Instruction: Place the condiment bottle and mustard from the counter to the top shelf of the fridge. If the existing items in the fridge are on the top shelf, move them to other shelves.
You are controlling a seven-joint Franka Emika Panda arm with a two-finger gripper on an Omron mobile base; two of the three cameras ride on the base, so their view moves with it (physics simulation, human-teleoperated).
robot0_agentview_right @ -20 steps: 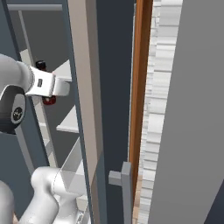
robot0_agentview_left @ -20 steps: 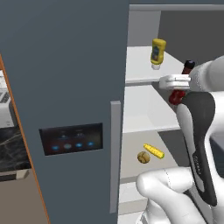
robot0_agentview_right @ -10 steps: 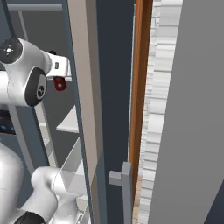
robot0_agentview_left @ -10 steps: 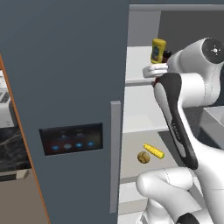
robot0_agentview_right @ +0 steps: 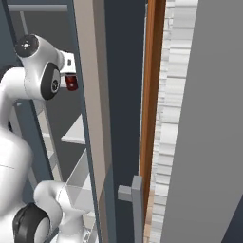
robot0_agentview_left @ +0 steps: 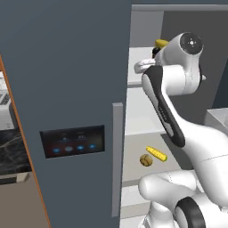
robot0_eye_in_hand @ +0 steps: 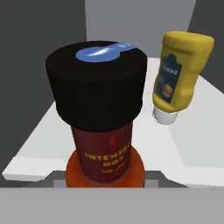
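Condiment bottle (robot0_eye_in_hand: pixel 98 118) is seen close before the hand, above top shelf (robot0_eye_in_hand: pixel 192 131), mustard (robot0_eye_in_hand: pixel 179 72) just beside; finger state cannot be told.

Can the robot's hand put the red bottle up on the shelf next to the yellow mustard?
Probably yes. The gripper holds the condiment bottle level with the top shelf, and bare shelf lies beside the mustard. The open fridge door is off to the side.
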